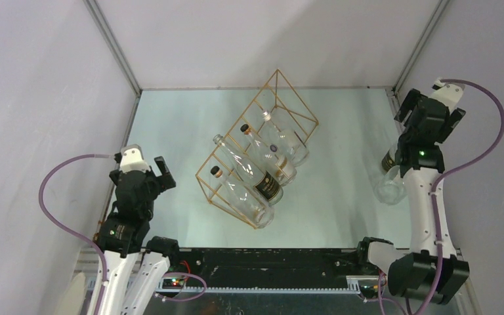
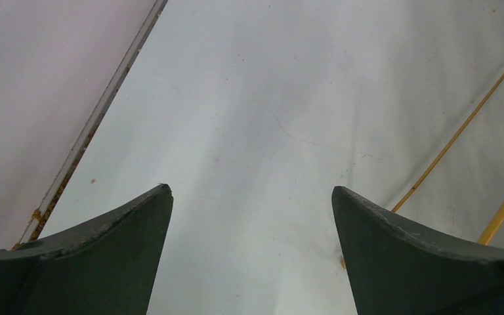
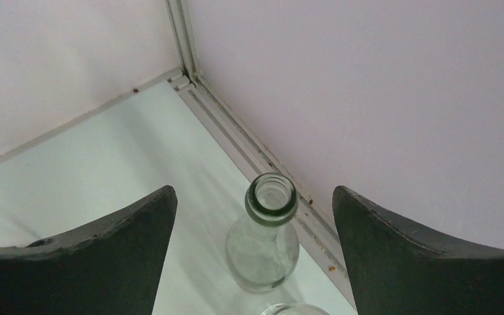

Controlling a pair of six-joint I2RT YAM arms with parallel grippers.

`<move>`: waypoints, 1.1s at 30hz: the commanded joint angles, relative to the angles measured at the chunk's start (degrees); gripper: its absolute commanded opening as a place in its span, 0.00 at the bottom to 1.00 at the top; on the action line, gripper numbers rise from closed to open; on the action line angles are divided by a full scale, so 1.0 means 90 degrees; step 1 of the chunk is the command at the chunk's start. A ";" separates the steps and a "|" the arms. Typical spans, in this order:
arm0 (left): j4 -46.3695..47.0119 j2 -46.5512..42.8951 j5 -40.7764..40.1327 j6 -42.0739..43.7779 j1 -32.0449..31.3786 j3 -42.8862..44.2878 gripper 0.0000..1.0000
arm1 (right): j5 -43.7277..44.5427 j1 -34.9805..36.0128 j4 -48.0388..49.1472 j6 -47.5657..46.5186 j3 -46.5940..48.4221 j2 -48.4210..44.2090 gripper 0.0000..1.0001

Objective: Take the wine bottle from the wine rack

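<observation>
The gold wire wine rack [image 1: 218, 159] stands mid-table with several clear wine bottles [image 1: 263, 181] lying in its cells, necks toward the far left. My right gripper [image 1: 433, 111] hangs open by the right wall. In the right wrist view, an upright clear wine bottle [image 3: 263, 246] with an open mouth stands below the right gripper [image 3: 252, 190], and neither finger touches it. A second glass rim [image 3: 295, 308] shows at the bottom edge. My left gripper [image 1: 139, 176] is open and empty at the table's left, and the left wrist view shows my left gripper [image 2: 251, 189] over bare table.
The standing bottles [image 1: 388, 188] sit close to the right wall, partly hidden by the right arm. A metal rail [image 3: 249, 147] runs along that wall into the far corner. Rack wires [image 2: 459, 131] cross the right side of the left wrist view.
</observation>
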 commanded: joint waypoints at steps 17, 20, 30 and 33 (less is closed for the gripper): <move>-0.0269 -0.0246 0.0448 0.0274 -0.0022 0.0588 0.98 | -0.1656 0.1815 -0.2241 0.0450 0.1512 -0.2468 0.91; -0.0354 -0.0312 0.0441 0.0219 -0.0022 0.0591 0.98 | -0.1932 0.2546 -0.2828 0.0631 0.1786 -0.2577 0.91; -0.0477 -0.0321 0.0517 0.0067 -0.0027 0.0761 0.98 | -0.2698 0.3720 -0.3703 0.1163 0.1884 -0.2238 0.91; -0.0349 -0.0367 0.0641 -0.0085 -0.0022 0.0650 0.98 | -0.2872 0.4060 -0.3680 0.1155 0.1688 -0.2077 0.91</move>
